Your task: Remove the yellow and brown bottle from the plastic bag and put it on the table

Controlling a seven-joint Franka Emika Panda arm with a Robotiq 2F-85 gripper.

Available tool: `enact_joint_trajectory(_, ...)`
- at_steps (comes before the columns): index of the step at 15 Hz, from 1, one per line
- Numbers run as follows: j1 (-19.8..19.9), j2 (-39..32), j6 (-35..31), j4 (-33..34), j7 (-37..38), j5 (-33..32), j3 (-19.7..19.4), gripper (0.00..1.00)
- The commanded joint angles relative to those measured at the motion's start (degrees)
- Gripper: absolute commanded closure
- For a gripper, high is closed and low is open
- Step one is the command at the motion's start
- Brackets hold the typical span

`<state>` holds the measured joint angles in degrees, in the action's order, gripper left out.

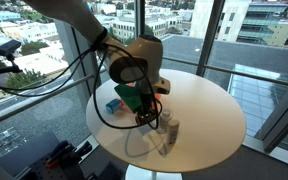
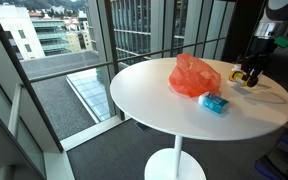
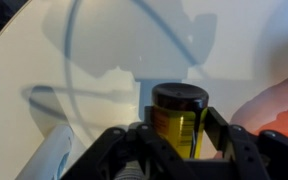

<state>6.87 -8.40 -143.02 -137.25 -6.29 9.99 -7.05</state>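
Note:
The yellow bottle with a dark brown cap (image 3: 177,122) is tipped on its side between my gripper's (image 3: 174,140) two black fingers, which are shut on its sides. In an exterior view the gripper (image 2: 247,72) holds the bottle (image 2: 240,75) low over the far side of the round white table (image 2: 154,100), to the right of the orange-red plastic bag (image 2: 194,76). Whether the bottle touches the table top I cannot tell. The bag's edge shows at the right in the wrist view (image 3: 284,110). In an exterior view black cables cross in front of the gripper (image 1: 144,102).
A small blue box (image 2: 215,103) lies in front of the bag; it also shows in an exterior view (image 1: 112,106). Black cables hang from the arm and loop in the air. Glass walls surround the table.

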Motion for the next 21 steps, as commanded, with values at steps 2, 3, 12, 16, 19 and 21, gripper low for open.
enact_joint_trajectory(2, 0.64, -3.06, 0.12, 2.39, 2.08, -1.23, -0.06, 0.72)
enact_joint_trajectory(3, 0.68, -3.48, 0.29, 2.68, 2.19, -1.35, -0.1, 0.72)
enact_joint_trajectory(12, 1.15, -3.83, 1.22, 3.99, 1.44, -1.36, -0.12, 0.01)
enact_joint_trajectory(16, 0.84, -2.37, 2.14, 4.08, -0.18, -1.01, 0.78, 0.0)
enact_joint_trajectory(19, 0.12, -0.68, 4.73, 4.11, -2.19, -1.3, 2.21, 0.0)
enact_joint_trajectory(21, -0.53, 1.04, 7.94, 4.33, -2.69, -1.53, 3.02, 0.0)
